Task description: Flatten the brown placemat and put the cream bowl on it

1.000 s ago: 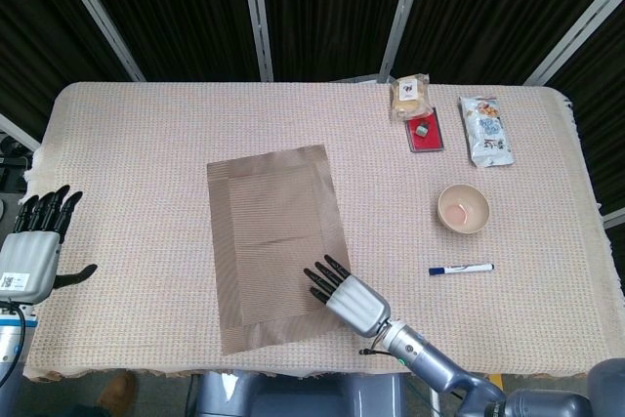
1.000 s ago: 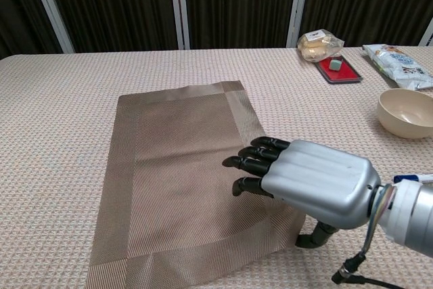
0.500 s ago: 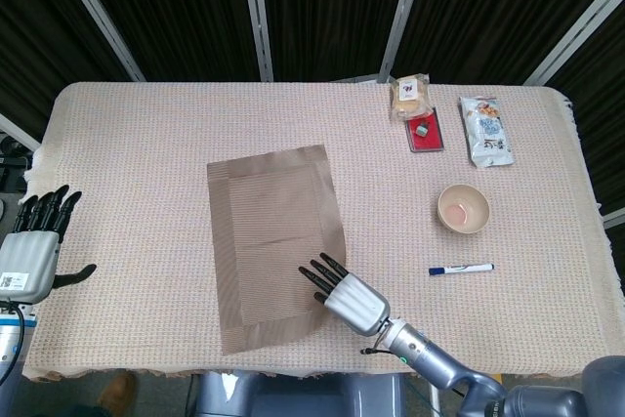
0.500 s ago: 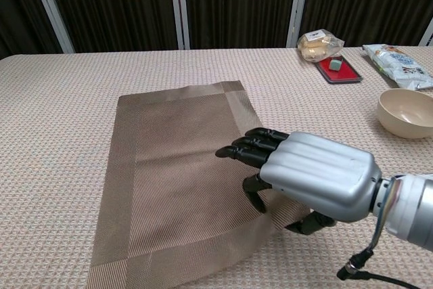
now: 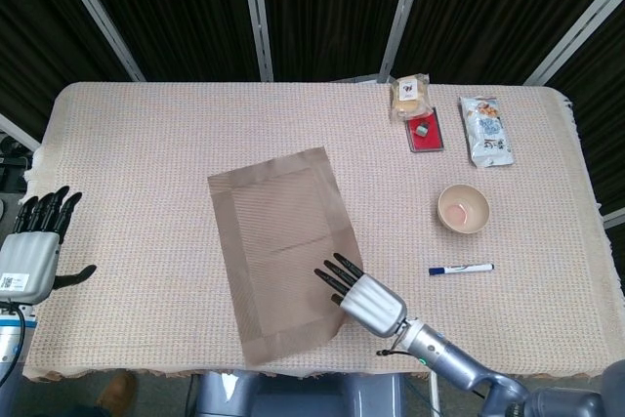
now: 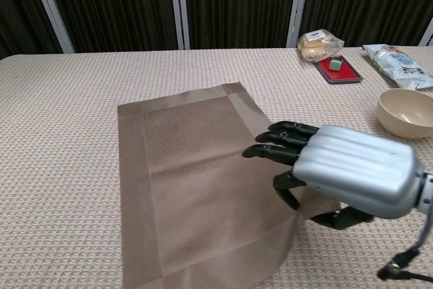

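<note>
At lower left the left hand (image 5: 34,246) idles, fingers spread and empty, while mid-frame the right hand (image 5: 359,293) apparently pinches the brown placemat (image 5: 283,246) (flattening unfinished), so next that hand lifts and drags the placemat, with the cream bowl (image 5: 463,208) right of centre on the surface.

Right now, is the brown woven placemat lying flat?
No. Brown woven placemat is spread, but its near right edge lifts where the right hand grips it.
</note>
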